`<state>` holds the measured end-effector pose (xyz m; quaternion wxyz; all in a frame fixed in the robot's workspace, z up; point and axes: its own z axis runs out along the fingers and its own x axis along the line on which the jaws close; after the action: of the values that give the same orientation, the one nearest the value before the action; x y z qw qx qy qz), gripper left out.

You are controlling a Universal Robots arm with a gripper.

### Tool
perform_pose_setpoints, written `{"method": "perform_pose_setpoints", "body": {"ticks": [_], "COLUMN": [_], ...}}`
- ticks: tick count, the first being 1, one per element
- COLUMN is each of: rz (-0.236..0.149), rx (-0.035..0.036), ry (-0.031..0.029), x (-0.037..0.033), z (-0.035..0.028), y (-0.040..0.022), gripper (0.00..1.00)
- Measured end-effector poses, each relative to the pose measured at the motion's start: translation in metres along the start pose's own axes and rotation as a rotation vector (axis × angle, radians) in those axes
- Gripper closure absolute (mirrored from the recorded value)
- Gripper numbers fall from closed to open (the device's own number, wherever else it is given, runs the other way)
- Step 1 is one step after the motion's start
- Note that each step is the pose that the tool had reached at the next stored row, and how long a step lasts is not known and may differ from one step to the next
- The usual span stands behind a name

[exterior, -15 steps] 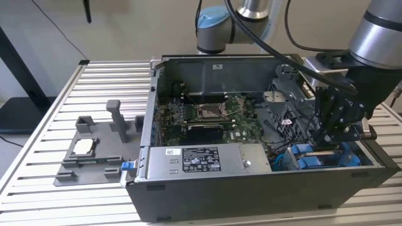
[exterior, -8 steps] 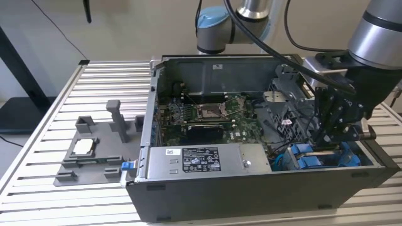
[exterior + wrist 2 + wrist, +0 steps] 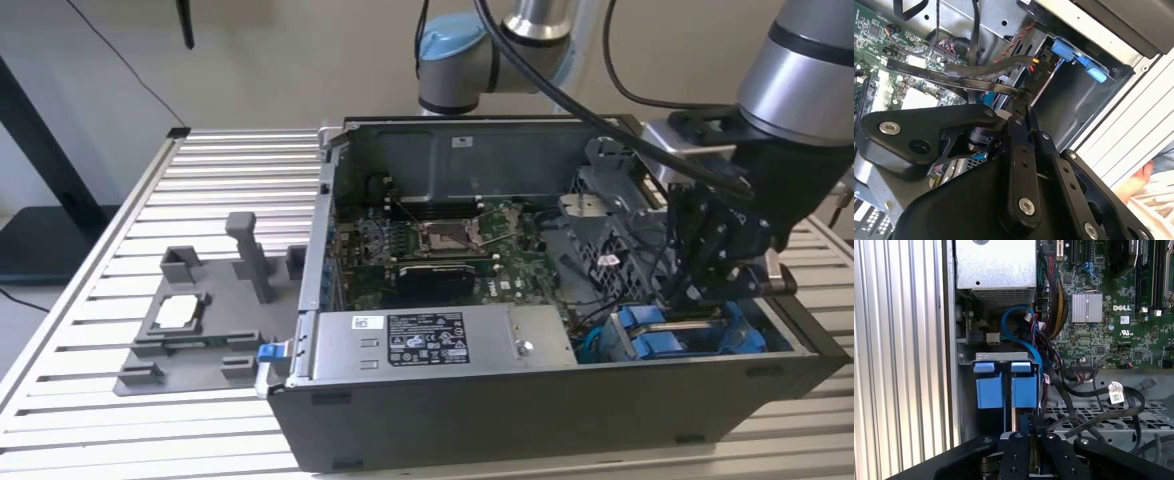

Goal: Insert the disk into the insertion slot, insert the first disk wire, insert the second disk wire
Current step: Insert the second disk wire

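On the exterior view's left a grey stand [image 3: 200, 335] sits on the slatted surface [image 3: 94, 300] beside the open computer case [image 3: 534, 400]. At the right, the pincer [image 3: 697, 300] reaches into the case's blue-clipped insertion slot [image 3: 681, 335]. Its fingers [image 3: 1026, 427] are pinched narrow on a black cable connector [image 3: 1024, 94], just beside the blue carrier tabs [image 3: 1006, 385] of the disk seated in the slot.

The gripper [image 3: 703, 300] is matt black metal with shiny little screws. The computer case [image 3: 534, 400] is dull grey metal. The clips [image 3: 1006, 385] are smooth bright blue plastic. The table [image 3: 80, 300] is ribbed, pale, shiny metal. The stand [image 3: 200, 340] is matt grey plastic.
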<state>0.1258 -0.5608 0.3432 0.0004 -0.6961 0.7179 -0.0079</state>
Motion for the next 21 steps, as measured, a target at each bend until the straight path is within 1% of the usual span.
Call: {"method": "perform_pose_setpoints", "body": {"ticks": [5,6,8,10,15,21], "rz": [0.0,0.0,0.0,0.0,0.0,0.0], "rx": [0.001,0.0023,0.0071,0.0091,0.0097,0.0104], "ry": [-0.0011,-0.0011,-0.0016,-0.0015,-0.0018,-0.001], "x": [-0.0007,-0.0008,-0.0008,-0.0009,-0.0009,-0.0008], "z": [-0.0003,-0.0003,-0.0002,0.0,0.0015,0.0059], "y": [0.0001,0.0002,0.0002,0.0001,0.0002,0.0003], "gripper": [0.84,0.84,0.84,0.84,0.84,0.84]}}
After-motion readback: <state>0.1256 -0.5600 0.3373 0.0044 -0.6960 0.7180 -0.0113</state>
